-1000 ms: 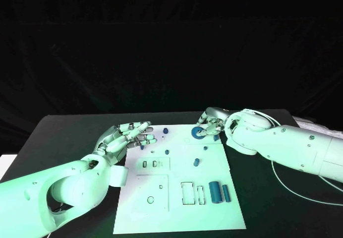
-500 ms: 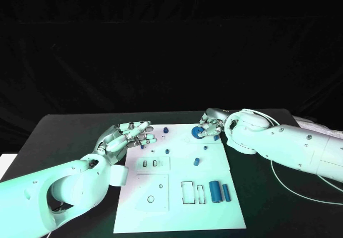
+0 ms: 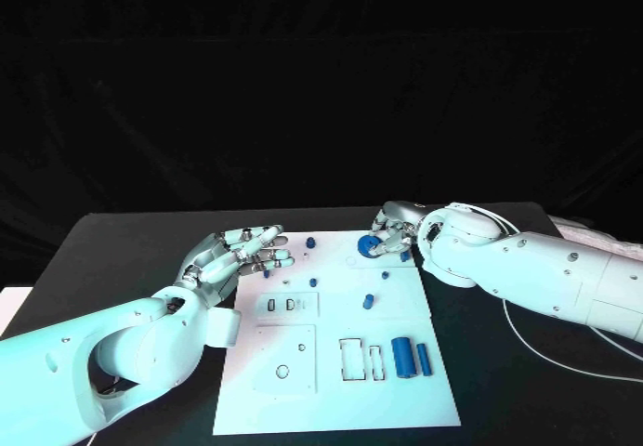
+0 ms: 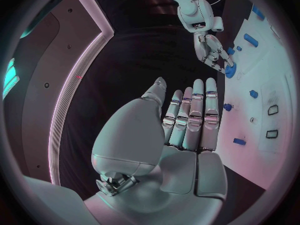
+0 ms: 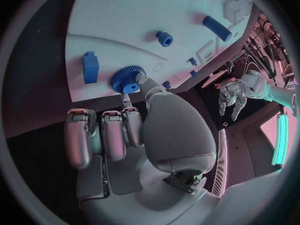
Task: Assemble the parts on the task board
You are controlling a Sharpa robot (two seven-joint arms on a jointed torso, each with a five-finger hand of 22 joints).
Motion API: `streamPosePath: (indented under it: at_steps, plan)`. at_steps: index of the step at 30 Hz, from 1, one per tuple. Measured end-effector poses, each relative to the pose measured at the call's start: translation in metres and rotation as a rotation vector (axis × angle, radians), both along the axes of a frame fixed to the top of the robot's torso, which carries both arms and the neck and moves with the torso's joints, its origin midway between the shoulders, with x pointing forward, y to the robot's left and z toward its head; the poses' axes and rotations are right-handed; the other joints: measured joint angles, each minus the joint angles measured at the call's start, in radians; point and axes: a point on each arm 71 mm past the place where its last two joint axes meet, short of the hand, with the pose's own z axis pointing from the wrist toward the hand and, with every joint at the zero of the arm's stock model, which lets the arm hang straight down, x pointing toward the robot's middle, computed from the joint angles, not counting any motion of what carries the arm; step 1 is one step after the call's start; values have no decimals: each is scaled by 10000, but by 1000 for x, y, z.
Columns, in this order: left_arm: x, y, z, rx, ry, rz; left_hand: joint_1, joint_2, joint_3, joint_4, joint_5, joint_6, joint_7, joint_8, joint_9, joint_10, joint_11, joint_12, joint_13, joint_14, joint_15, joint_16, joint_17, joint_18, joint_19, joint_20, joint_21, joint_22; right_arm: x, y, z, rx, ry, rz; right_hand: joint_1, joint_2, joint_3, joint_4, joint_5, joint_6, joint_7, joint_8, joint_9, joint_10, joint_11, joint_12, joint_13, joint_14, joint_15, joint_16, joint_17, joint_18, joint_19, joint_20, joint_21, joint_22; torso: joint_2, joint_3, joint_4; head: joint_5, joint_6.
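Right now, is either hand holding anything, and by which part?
The right hand pinches the blue gear at its raised hub, at the board's far edge. The left hand holds nothing.

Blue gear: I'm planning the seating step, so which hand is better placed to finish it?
Right. The right hand already pinches the gear at the board's far edge. The left hand hovers open beside the board's left edge, holding nothing.

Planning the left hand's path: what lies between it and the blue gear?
In the head view, a small blue peg stands on the white board between the left hand and the blue gear.
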Motion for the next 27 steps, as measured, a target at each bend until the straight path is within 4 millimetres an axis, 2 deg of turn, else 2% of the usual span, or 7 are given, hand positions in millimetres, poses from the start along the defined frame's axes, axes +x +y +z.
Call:
streamPosePath:
  at_steps: [7,10,15,23,24,25,27]
  plan:
    - [0,0,0,-2,17,-19,0,0,0,0,0,0,0,0,0,0,0,0,0,0,0,0,-1,-1,0,0,1,1,-2,4,-1,-59,-292,139,37,99,192,-88,-42,580,-150,198,82,42,-140,398,-1,-5,-6,0,-1,0,125,-125,75,-1,0,-5,3,0,-18]
    - [0,0,0,-5,27,-34,0,0,0,0,0,0,0,0,0,0,0,0,0,0,0,0,-1,0,0,0,1,0,-5,7,-2,36,-487,208,79,215,392,-164,-29,634,-133,239,82,69,-218,603,-1,2,-112,0,-1,0,130,-131,124,-1,0,-7,7,9,-19]
    - [0,0,0,-7,39,-48,0,0,0,0,0,0,0,0,0,0,0,0,0,0,0,0,-2,1,0,0,2,1,-13,15,-1,320,-842,414,157,321,652,-231,161,636,-132,242,57,32,-254,804,-2,-34,-148,-1,-2,1,161,-162,124,-2,1,-7,12,22,-11]
    - [1,0,-1,1,54,-36,0,0,0,0,0,0,0,0,0,0,0,0,0,0,0,0,-3,1,0,0,2,1,-22,48,8,856,-1432,1064,8,470,776,-273,320,636,-132,242,27,68,-290,811,-2,1,-184,38,-3,1,196,-197,159,-2,1,-7,23,76,4]
    - [2,1,-1,2,57,-35,0,0,0,0,0,0,0,0,0,0,0,0,0,0,0,0,-3,0,0,0,2,1,-22,55,9,903,-1485,1200,-3,481,776,-273,321,636,-132,241,-48,68,-290,811,-3,1,-184,38,-3,1,196,-197,159,-3,3,-8,24,82,4]
    - [2,1,-1,3,59,-33,0,0,0,0,0,0,0,0,0,0,0,0,0,0,0,0,-3,-1,0,0,2,1,-23,61,9,935,-1524,1307,-35,512,776,-273,321,636,-132,241,-469,68,-290,811,-3,1,-184,38,-3,0,196,-197,158,-3,4,-9,24,88,-1]
    - [2,1,-2,7,66,-27,0,0,0,0,0,0,0,0,0,0,0,0,0,0,0,0,-4,0,0,0,2,1,-23,71,10,978,-1590,1508,-83,556,776,-273,321,636,-132,232,-469,68,-290,811,-3,1,-184,38,-3,1,196,-197,158,-3,8,-12,35,91,-9]
